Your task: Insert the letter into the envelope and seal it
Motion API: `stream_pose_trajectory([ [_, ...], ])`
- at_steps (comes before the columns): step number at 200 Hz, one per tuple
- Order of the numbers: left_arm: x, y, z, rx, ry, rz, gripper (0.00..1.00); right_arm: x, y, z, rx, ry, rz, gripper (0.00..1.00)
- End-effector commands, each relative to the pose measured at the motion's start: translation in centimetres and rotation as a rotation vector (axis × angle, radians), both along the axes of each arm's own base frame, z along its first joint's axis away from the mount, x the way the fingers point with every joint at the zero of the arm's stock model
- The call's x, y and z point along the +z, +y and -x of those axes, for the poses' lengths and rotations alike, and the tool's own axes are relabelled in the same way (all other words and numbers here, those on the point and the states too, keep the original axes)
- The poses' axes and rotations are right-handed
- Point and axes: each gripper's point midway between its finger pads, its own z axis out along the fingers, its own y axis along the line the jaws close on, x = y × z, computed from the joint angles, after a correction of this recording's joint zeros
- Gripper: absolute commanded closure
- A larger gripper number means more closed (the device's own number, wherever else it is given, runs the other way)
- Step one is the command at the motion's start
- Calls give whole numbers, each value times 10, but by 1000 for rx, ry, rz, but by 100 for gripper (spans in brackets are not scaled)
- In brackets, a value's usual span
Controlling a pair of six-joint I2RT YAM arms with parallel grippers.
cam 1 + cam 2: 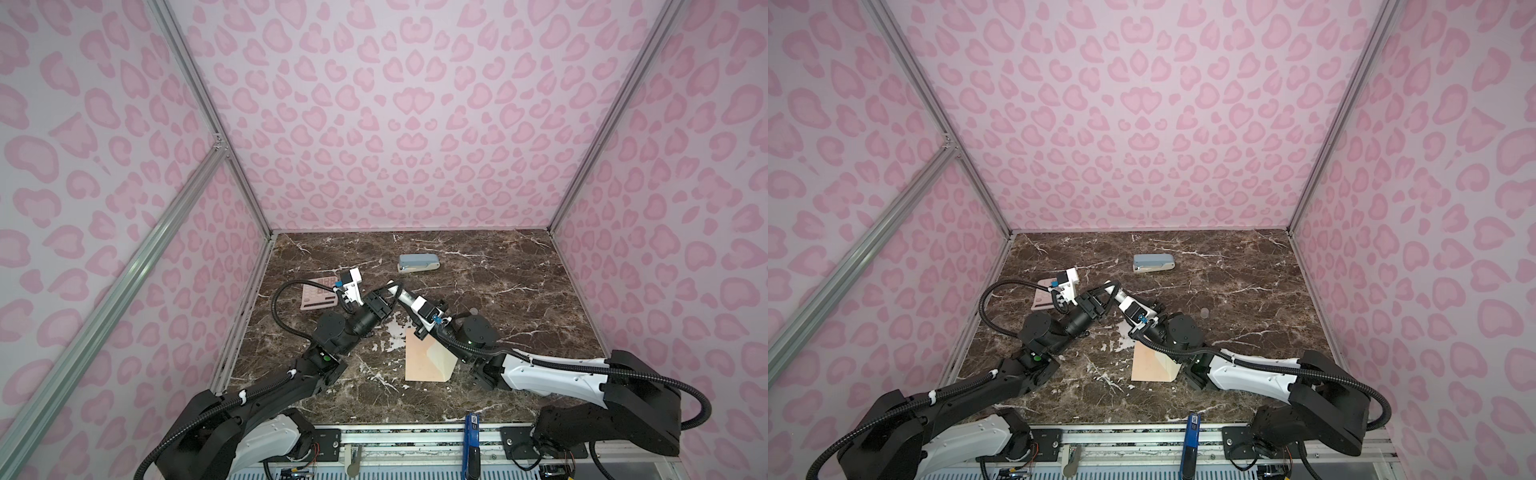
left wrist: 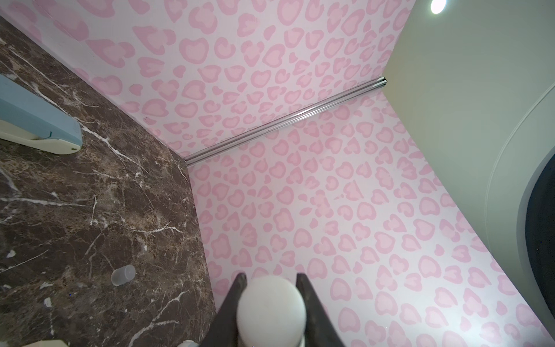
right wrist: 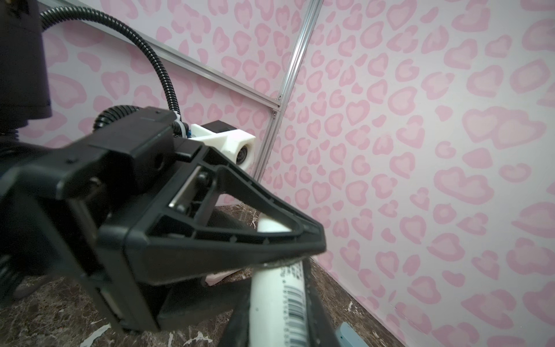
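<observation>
The peach envelope [image 1: 419, 361] [image 1: 1146, 368] lies flat on the marble table [image 1: 519, 282] in front of the arms, its pale cream flap [image 1: 440, 358] open to the right. The letter is hidden in every view. Above the table both grippers meet on a white glue stick [image 1: 402, 296] [image 1: 1120, 297]. My left gripper [image 1: 390, 291] [image 2: 270, 279] is shut on its rounded end [image 2: 271, 306]. My right gripper [image 1: 409, 305] [image 3: 277, 288] is shut on its barcoded barrel [image 3: 270, 309], just under the left gripper's finger.
A blue-grey stapler [image 1: 417, 263] [image 2: 36, 126] lies toward the back. A pink calculator [image 1: 318, 297] sits at the left, partly behind the left wrist camera. A small clear cap [image 1: 473, 311] [image 2: 123, 275] lies just beyond the right arm's wrist. Pink patterned walls close three sides.
</observation>
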Motion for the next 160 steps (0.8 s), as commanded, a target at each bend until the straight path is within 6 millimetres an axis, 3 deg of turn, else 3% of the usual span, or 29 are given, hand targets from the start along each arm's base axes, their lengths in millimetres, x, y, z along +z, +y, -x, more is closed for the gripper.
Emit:
stream_pose_trajectory([
  [1,4,-7,9,-61,-15,-6,77,18,3,9,58,-18,-64,73],
  [87,6,-8,7,-60,-15,-25,76,17,3,10,88,6,-59,65],
  [160,9,-13,7,-83,-21,-12,76,7,2,-3,36,23,-41,75],
])
